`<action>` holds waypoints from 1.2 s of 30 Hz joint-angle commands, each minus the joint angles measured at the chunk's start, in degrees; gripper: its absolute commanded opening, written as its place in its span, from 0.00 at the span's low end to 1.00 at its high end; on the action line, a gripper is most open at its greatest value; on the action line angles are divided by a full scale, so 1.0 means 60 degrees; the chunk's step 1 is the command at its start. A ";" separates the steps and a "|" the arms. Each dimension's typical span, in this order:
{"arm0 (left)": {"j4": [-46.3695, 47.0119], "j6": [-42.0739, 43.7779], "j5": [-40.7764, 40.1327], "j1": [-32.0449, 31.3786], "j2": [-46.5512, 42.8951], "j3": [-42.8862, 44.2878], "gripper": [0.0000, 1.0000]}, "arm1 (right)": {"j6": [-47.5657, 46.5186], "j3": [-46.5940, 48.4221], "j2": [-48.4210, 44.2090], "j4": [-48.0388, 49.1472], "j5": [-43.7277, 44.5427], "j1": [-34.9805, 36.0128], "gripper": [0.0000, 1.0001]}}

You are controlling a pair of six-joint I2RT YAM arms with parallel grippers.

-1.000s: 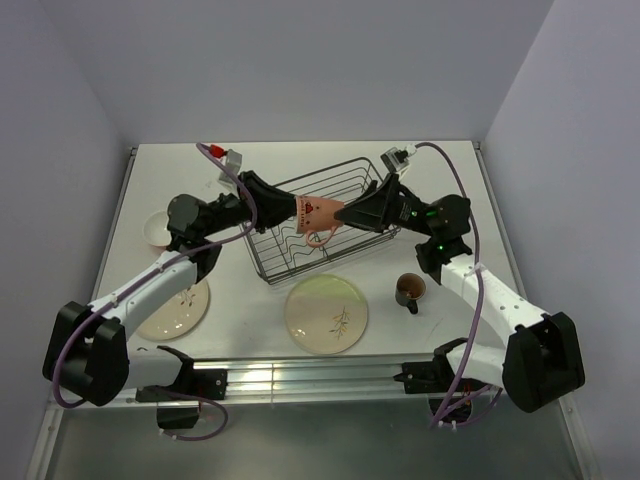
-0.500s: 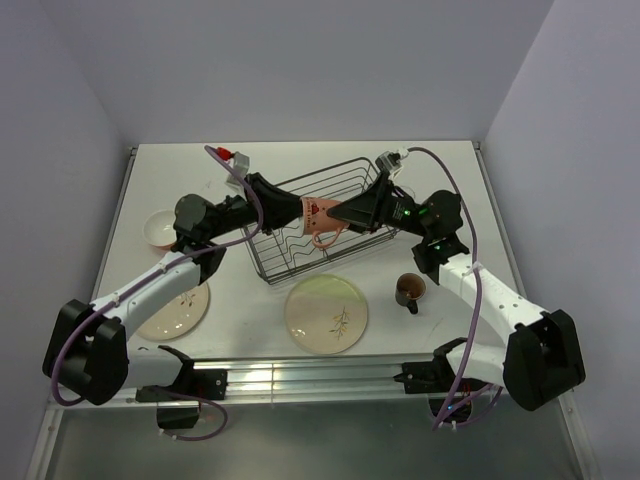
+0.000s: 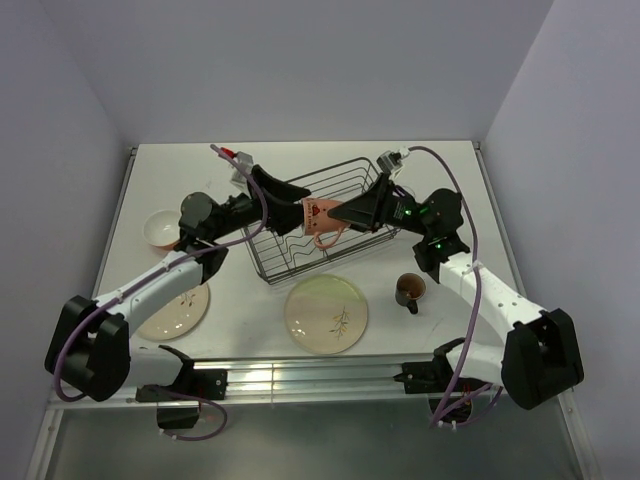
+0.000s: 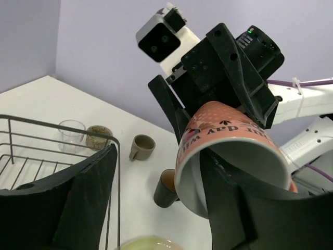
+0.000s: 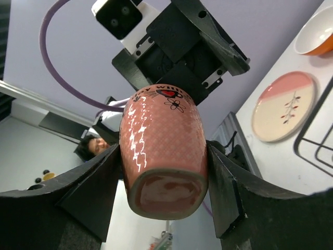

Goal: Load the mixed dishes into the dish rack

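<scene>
The pink mug (image 3: 320, 215) hangs on its side above the dish rack (image 3: 375, 243), a black wire basket. My right gripper (image 3: 345, 212) is shut on the mug; in the right wrist view both fingers press the sides of the pink mug (image 5: 164, 140). My left gripper (image 3: 290, 205) is open at the mug's mouth. In the left wrist view, one finger (image 4: 229, 208) reaches inside the pink mug (image 4: 223, 135) and the other stands well apart. On the table are a green-tinted plate (image 3: 326, 315), a pink-tinted plate (image 3: 172, 308), an orange bowl (image 3: 160, 228) and a brown mug (image 3: 410, 290).
The left wrist view shows an olive mug (image 4: 140, 147), a clear glass (image 4: 71, 134) and a speckled cup (image 4: 99, 136) standing on the table beyond the rack's wire corner (image 4: 118, 182). Both arms meet over the rack. Walls close in the table on three sides.
My left gripper has opened off the pink mug, and my right gripper has closed in on the mug's sides. The mug has barely moved.
</scene>
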 commanded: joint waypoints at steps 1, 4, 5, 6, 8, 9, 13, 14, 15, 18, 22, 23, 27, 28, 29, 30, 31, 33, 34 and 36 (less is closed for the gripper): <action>0.0003 0.0434 -0.0658 -0.0027 -0.0545 -0.0158 0.72 | -0.0754 0.0684 0.0061 0.0605 -0.0322 -0.0352 0.10; -0.0479 0.0785 -0.0938 0.0090 -0.0970 -0.0393 0.77 | -0.1545 0.0933 0.0164 0.0122 -0.0528 -0.0513 0.08; -0.0597 0.0916 -0.1084 0.0134 -0.1073 -0.0495 0.79 | -0.1752 0.0991 0.0237 -0.0183 -0.0630 -0.0616 0.08; -0.0859 0.0976 -0.1158 0.0207 -0.1205 -0.0539 0.81 | -0.1971 0.1123 0.0252 -0.0360 -0.0660 -0.0675 0.08; -0.1095 0.1107 -0.1465 0.0412 -0.1600 -0.0772 0.84 | -0.2660 0.1270 0.0354 -0.0946 -0.0748 -0.0864 0.07; -0.1154 0.1166 -0.1553 0.0485 -0.1877 -0.0890 0.86 | -0.2880 0.1415 0.0384 -0.1122 -0.0763 -0.0938 0.07; -0.2248 0.1517 -0.2182 0.0997 -0.2596 -0.1286 0.87 | -0.4839 0.2045 0.0691 -0.2901 -0.0720 -0.1304 0.07; -0.2558 0.1707 -0.2619 0.1085 -0.2743 -0.1417 0.88 | -0.5454 0.2612 0.0924 -0.3622 -0.0531 -0.1363 0.07; -0.2894 0.1796 -0.2812 0.1144 -0.2918 -0.1462 0.89 | -0.6243 0.2966 0.1071 -0.4412 -0.0326 -0.1393 0.07; -0.4577 0.2264 -0.3746 0.1291 -0.3650 -0.1434 0.92 | -0.9933 0.4806 0.1846 -0.8176 0.1308 -0.1248 0.07; -0.6645 0.2558 -0.4729 0.1408 -0.4338 -0.1199 0.93 | -1.3726 0.7081 0.3427 -1.1866 0.3448 -0.1086 0.06; -0.7184 0.2602 -0.4834 0.1409 -0.4472 -0.1170 0.93 | -1.4113 0.7869 0.4083 -1.2340 0.3789 -0.1071 0.06; -0.7934 0.2602 -0.5362 0.1423 -0.5451 -0.1330 0.93 | -1.6031 0.9062 0.5362 -1.3632 0.5445 -0.0837 0.06; -0.8038 0.2602 -0.5594 0.1438 -0.5628 -0.1374 0.94 | -1.6268 0.9208 0.5712 -1.3866 0.5781 -0.0764 0.07; -0.8126 0.2530 -0.5727 0.1438 -0.5761 -0.1476 0.95 | -1.6473 0.9413 0.5861 -1.3955 0.6379 -0.0575 0.07; -0.8214 0.2500 -0.5845 0.1438 -0.6066 -0.1535 0.95 | -1.6824 0.9473 0.5993 -1.4014 0.6617 -0.0500 0.07; -0.8331 0.2442 -0.6049 0.1438 -0.6200 -0.1637 0.96 | -1.6972 0.9575 0.6241 -1.4102 0.6852 -0.0427 0.07; -0.8390 0.2368 -0.6270 0.1438 -0.6551 -0.1755 0.97 | -1.7250 0.9707 0.6477 -1.4102 0.7409 -0.0207 0.08; -0.8405 0.2281 -0.6372 0.1452 -0.6654 -0.1814 0.98 | -1.7310 0.9751 0.6681 -1.4073 0.7570 -0.0148 0.08; -0.8420 0.2178 -0.6563 0.1453 -0.6888 -0.1975 0.98 | -1.7412 0.9868 0.6916 -1.4015 0.7863 -0.0031 0.08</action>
